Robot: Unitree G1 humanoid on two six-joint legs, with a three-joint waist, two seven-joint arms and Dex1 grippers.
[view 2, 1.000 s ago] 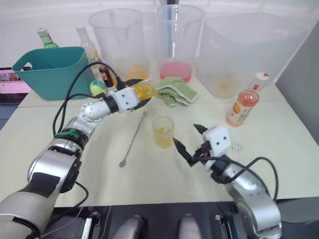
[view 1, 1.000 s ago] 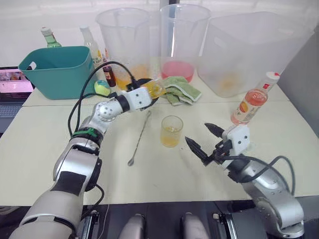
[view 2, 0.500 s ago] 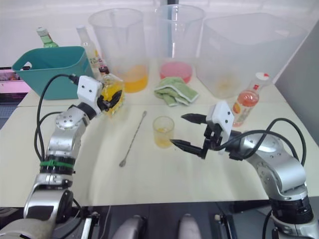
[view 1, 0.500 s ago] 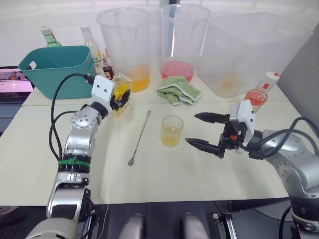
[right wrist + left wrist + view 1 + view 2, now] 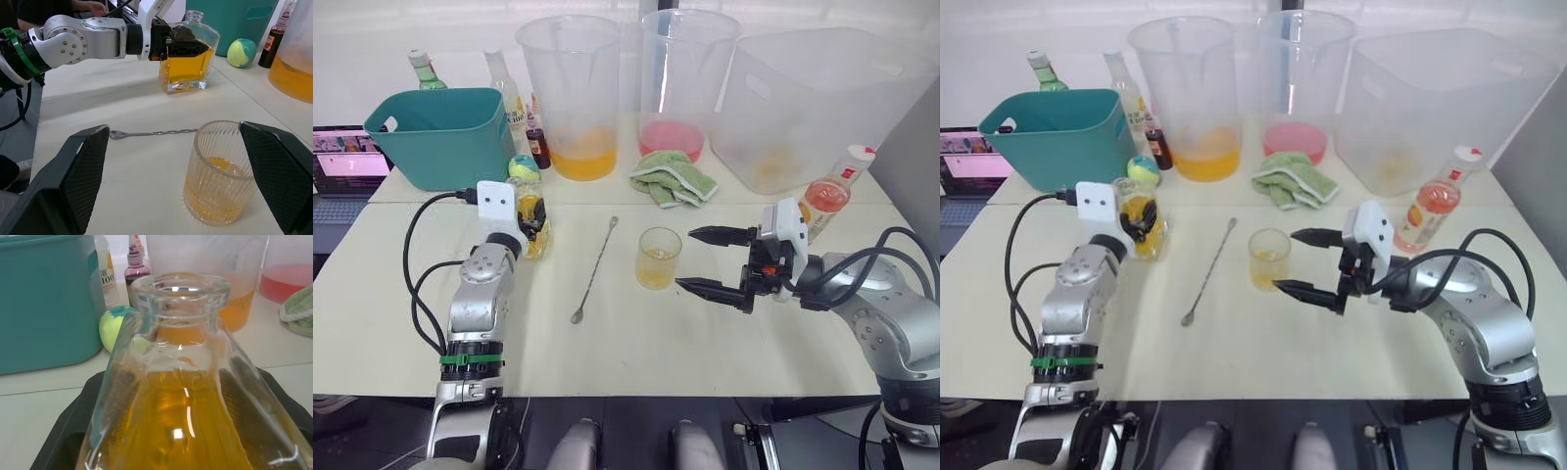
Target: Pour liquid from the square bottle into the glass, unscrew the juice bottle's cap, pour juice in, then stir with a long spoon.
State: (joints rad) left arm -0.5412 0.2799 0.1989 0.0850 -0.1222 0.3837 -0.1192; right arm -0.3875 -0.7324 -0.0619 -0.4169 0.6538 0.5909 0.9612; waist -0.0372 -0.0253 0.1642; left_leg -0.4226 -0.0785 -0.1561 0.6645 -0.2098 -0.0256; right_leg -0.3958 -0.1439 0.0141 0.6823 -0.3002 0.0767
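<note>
The square bottle [image 5: 532, 227] stands upright on the table at the left, half full of yellow liquid, with my left gripper [image 5: 529, 210] shut on its body; black fingers [image 5: 68, 435] show on both sides of it. The glass [image 5: 658, 258] holds a little yellow liquid at the table's centre. My right gripper [image 5: 684, 258] is open just right of the glass, its fingers [image 5: 78, 176] flanking it without touching. The long spoon [image 5: 595, 269] lies flat between bottle and glass. The juice bottle [image 5: 826, 195], pink inside, stands behind my right gripper with its red cap [image 5: 851, 157] on.
A teal basket [image 5: 440, 132] sits at the back left with a green bottle [image 5: 423, 70], a tall clear bottle [image 5: 505, 86], a small dark bottle [image 5: 538, 149] and a yellow-green ball [image 5: 519, 166] nearby. Big pitchers [image 5: 574, 93] [image 5: 685, 83], a large tub [image 5: 808, 98] and a green cloth [image 5: 671, 176] line the back.
My left arm has swung the square bottle from a tilt near the pitchers back toward the left and stood it upright on the table. My right gripper rose and now faces the glass.
</note>
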